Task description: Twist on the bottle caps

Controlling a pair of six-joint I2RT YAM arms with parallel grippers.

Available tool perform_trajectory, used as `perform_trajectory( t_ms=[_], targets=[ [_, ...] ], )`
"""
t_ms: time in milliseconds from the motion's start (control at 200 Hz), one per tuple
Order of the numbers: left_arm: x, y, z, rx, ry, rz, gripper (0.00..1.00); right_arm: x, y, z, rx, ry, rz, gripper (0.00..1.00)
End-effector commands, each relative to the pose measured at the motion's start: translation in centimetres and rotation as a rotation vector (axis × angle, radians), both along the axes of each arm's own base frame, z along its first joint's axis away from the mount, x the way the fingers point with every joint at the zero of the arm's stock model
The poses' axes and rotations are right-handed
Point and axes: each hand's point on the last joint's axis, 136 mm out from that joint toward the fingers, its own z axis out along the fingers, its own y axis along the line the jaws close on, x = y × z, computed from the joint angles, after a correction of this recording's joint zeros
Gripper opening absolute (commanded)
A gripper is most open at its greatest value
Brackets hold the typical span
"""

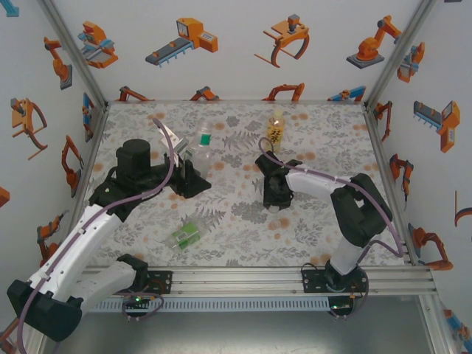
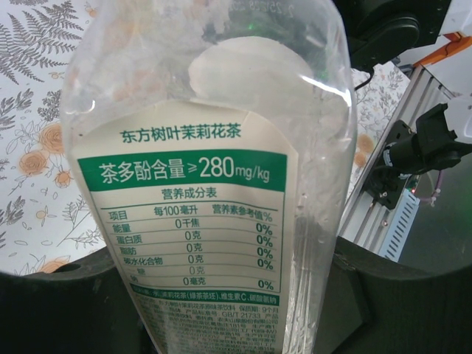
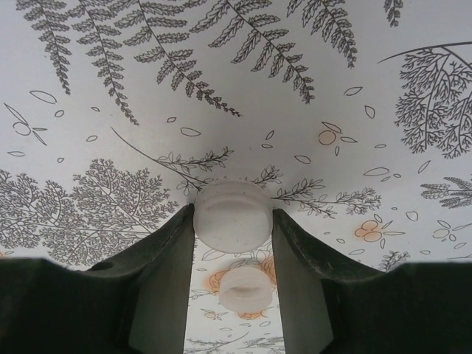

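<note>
One bottle cap [image 3: 231,212] is sitting pinched between the very tips of your right gripper [image 3: 233,230], whose fingers are pressing on both its sides, and it seems to be resting on the floral table [image 1: 332,147] right of centre. A second cap [image 3: 245,287] is lying just beside it, between the finger shanks. Your left gripper [image 2: 221,302] is clamping the white-labelled bottle [image 2: 221,184] around its body, holding it over the left half of the table, well apart from the cap. The amber bottle [image 1: 276,127] is standing at the far edge, and the green-labelled bottle [image 1: 184,236] is lying on its side near the front. You are risking most at the pinch itself: with so little finger on such a small round cap, it may be squirting out as you lift. The loose cap is close enough that a dragging finger could be knocking it away. You cannot tell which face of the gripped cap is pointing down, so be checking that before mating. A tilted neck is inviting cross-threading, and the thin clear bottle may be twisting in the left grip under torque.
</note>
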Motion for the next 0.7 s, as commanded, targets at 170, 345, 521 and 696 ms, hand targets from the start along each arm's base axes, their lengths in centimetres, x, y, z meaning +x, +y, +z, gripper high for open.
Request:
perform_trajectory(
  t_ms=[170,345,521,696],
  targets=[
    [-2.7,0.8,-1.8,0.208,-0.067,-0.179,0.32,0.4,2.5,7.9,0.131,-0.149,0.235,0.25],
    [-5.0,1.5,-2.9,0.333,-0.087,-0.331,0.15,0.0,4.9,15.5,0.285,-0.335,0.445,0.19],
    [-6.1,2.6,-3.4,0.421,-0.166,-0.400,0.09,-2.6,7.9,24.0,0.488,-0.591,0.769,0.17],
    [-8.0,3.3,-3.3,0.482,-0.341,-0.512,0.00,-7.8,10.2,31.9,0.710,-0.805,1.119,0.17]
  ],
)
